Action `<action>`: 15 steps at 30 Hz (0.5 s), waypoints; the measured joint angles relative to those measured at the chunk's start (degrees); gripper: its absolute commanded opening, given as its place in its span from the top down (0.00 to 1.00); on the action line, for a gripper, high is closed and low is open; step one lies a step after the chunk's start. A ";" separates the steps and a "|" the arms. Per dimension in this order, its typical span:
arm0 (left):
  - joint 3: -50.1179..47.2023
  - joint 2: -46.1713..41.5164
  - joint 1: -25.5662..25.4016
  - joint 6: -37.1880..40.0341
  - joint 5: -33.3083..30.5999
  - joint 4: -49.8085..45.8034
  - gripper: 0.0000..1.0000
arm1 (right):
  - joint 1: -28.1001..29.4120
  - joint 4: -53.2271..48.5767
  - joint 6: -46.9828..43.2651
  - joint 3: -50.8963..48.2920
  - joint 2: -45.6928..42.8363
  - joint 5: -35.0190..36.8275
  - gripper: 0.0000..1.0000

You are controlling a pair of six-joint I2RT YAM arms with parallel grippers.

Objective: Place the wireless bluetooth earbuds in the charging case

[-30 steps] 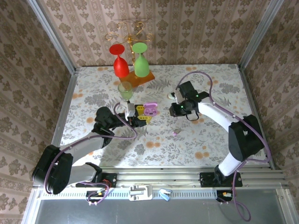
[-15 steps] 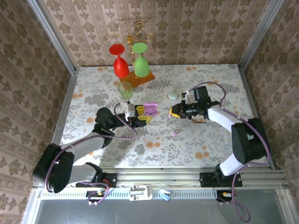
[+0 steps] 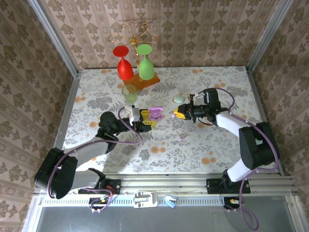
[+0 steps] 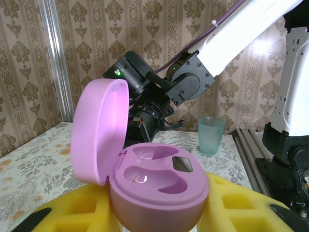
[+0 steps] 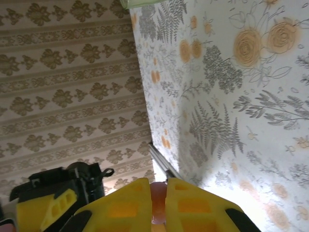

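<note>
The purple charging case [image 4: 159,188] stands open, lid [image 4: 99,130] tipped up at the back, and both of its hollows are empty. My left gripper [image 4: 157,210] is shut on its base, holding it off the table [image 3: 155,114]. My right gripper [image 3: 176,115] lies level just to the right of the case, pointing at it. It is shut on a pale earbud [image 5: 158,203], pinched between the yellow fingers [image 5: 198,208]. A lilac earbud [image 3: 181,138] lies loose on the table in front of the right gripper.
A mint oval case [image 3: 179,99] lies behind the right gripper. A small green cup [image 3: 129,93] stands behind the left gripper. Red [image 3: 124,67] and green [image 3: 146,65] glasses hang upside down on a gold rack at the back. Walls close in the table.
My right gripper has stayed by the mint case and turned toward the open case, carrying the pale earbud. The left arm has held still.
</note>
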 measured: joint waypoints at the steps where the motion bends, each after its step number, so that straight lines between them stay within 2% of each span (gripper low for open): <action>1: -0.02 0.00 0.00 0.02 -0.07 0.04 0.70 | -0.02 0.90 1.18 -0.07 0.11 -0.33 0.91; 9: -0.02 2.34 0.02 1.66 -1.60 0.33 0.70 | 0.00 2.12 4.02 -0.50 -1.27 -1.07 0.91; 15: -0.02 6.64 0.00 6.21 -6.62 1.31 0.71 | 1.40 2.16 4.31 -0.33 -8.46 -0.07 0.90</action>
